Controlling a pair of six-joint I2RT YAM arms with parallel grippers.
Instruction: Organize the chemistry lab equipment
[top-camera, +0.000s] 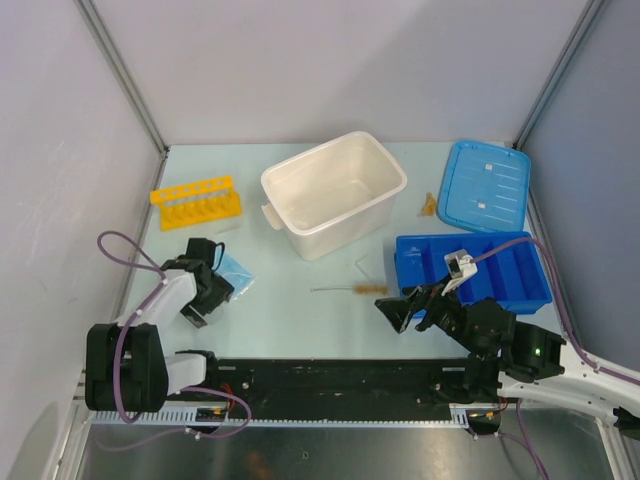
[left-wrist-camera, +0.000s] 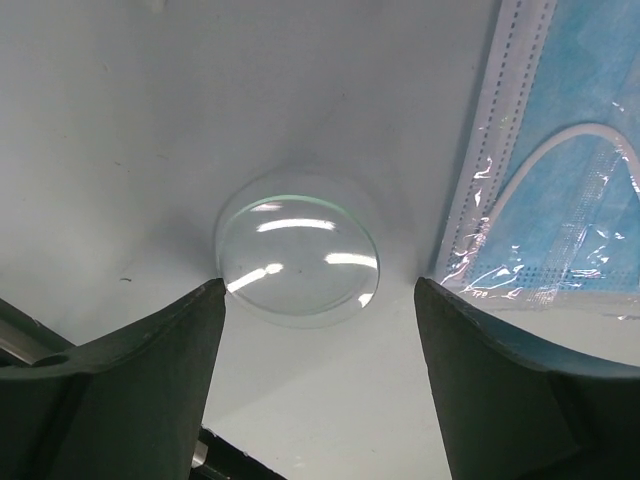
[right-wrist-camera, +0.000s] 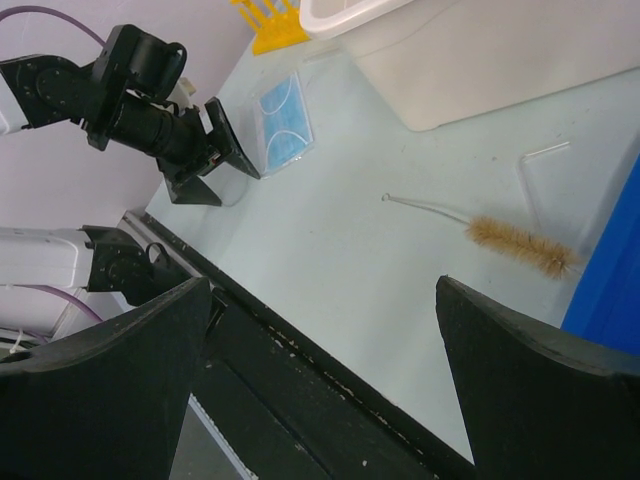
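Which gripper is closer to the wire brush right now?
Right. The right gripper sits open just past the bristle end of the wire brush. The left gripper is far off on the other side, by the blue packet.

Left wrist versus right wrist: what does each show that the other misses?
Only left wrist: a close view of the clear round glass dish lying on the table, between the open fingers of the left gripper. Only right wrist: the wire brush, white tub and yellow rack. Both: the glass dish, the blue mask packet, the left gripper and the table.
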